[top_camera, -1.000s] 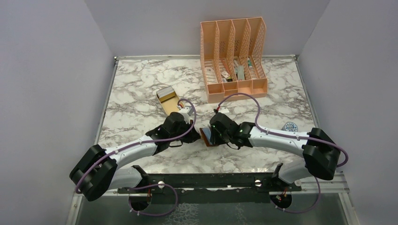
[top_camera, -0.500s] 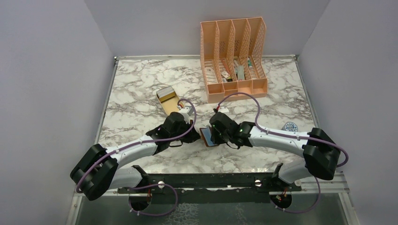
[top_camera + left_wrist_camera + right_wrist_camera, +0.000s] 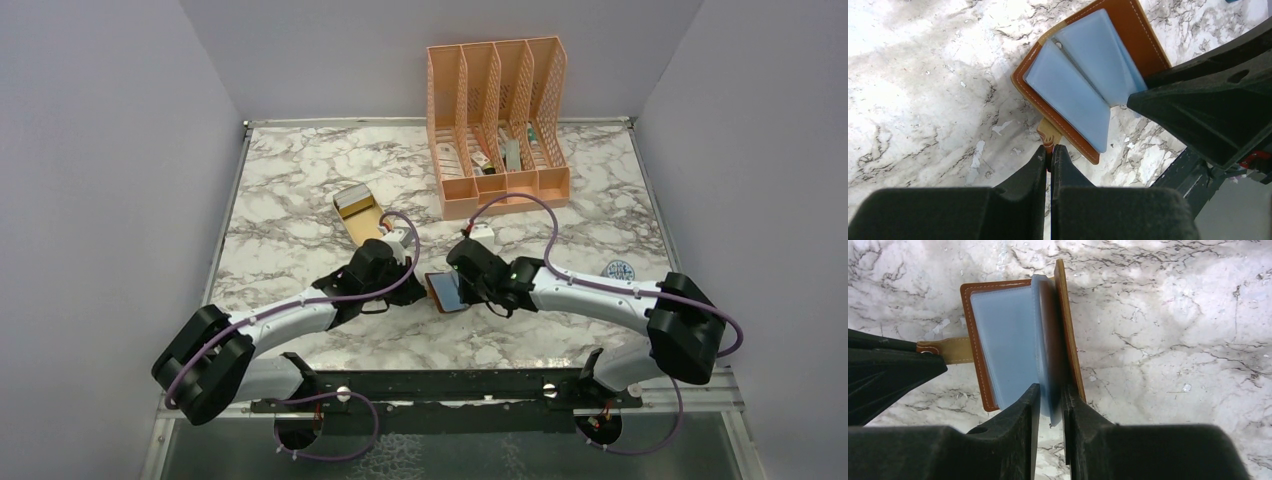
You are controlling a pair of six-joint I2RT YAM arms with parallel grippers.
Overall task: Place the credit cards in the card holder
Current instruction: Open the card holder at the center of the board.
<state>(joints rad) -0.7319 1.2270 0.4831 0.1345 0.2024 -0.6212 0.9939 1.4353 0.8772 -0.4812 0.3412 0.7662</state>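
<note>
Top external view: card holder [image 3: 447,292] is held open just above the marble table [image 3: 300,180], nearer the arm bases than the peach file organiser [image 3: 497,120] and slightly to its left, with both wrists meeting over it. Left wrist view: left claw [image 3: 1049,150] is fully closed, nipping the tan snap tab [image 3: 1048,134] and pinning the holder on that side. Right wrist view: right claw [image 3: 1050,392] is parted only narrowly, its fingers straddling the upright bluish pocket leaves [image 3: 1003,345] near the spine. Cannot tell whether it squeezes them or merely brackets them. Neither claw holds a card. Step in hand, as I read it: opening and steadying the holder, pockets exposed, no loading yet. A tan-and-gold open box to the left of the organiser's near corner probably holds the credit cards [image 3: 352,202], stacked in its far end; they are too small to count. Next move likely calls for one claw to release and fetch a card while the other keeps the holder from shifting or folding shut. The thin card would then need lining up edge-on with a pocket mouth. The pocket openings are not visible in any view. The right claw covers the leaves' near ends, and the left claw's body hides the tab's snap.
</note>
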